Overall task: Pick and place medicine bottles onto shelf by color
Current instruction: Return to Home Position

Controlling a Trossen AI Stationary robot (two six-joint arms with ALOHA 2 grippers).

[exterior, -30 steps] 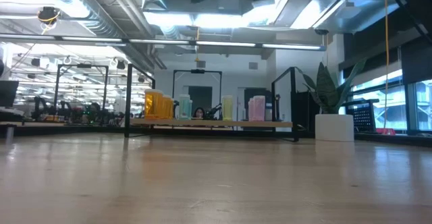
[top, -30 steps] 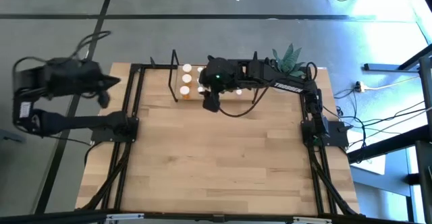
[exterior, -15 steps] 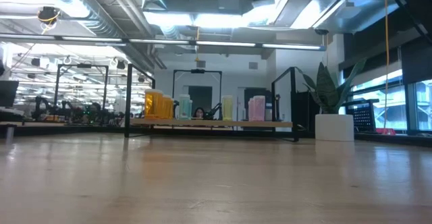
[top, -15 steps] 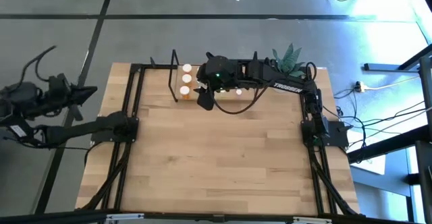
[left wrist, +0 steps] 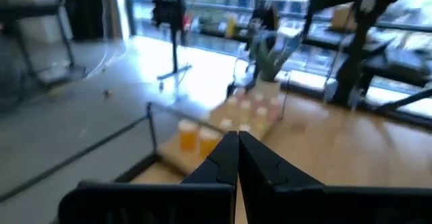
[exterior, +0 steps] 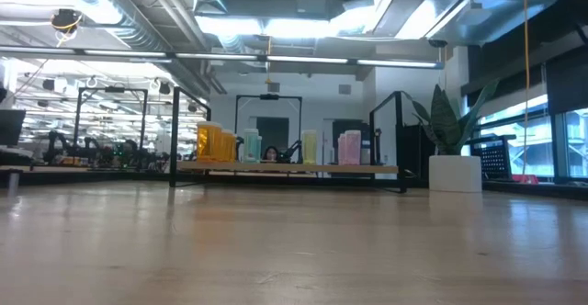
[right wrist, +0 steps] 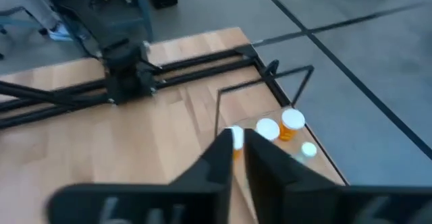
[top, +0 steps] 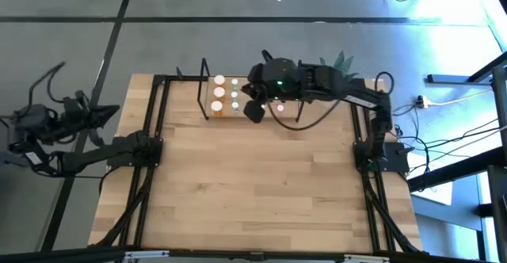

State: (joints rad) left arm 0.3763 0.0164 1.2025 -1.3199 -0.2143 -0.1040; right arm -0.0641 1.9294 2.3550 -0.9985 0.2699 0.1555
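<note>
Low view, near to far: bare tabletop (exterior: 294,250), then the shelf (exterior: 289,169) mid-frame carrying the bottles (exterior: 276,147), orange at its left, pink at its right; white plant pot (exterior: 455,173) right. High view: right end effector (top: 255,111) above the shelf's middle, fingers nearly together, holding nothing. Left end effector (top: 107,112) off the tabletop at far left, fingers together.

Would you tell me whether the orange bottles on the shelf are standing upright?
Upright: the orange bottles stand vertically on the shelf in the low view.
</note>
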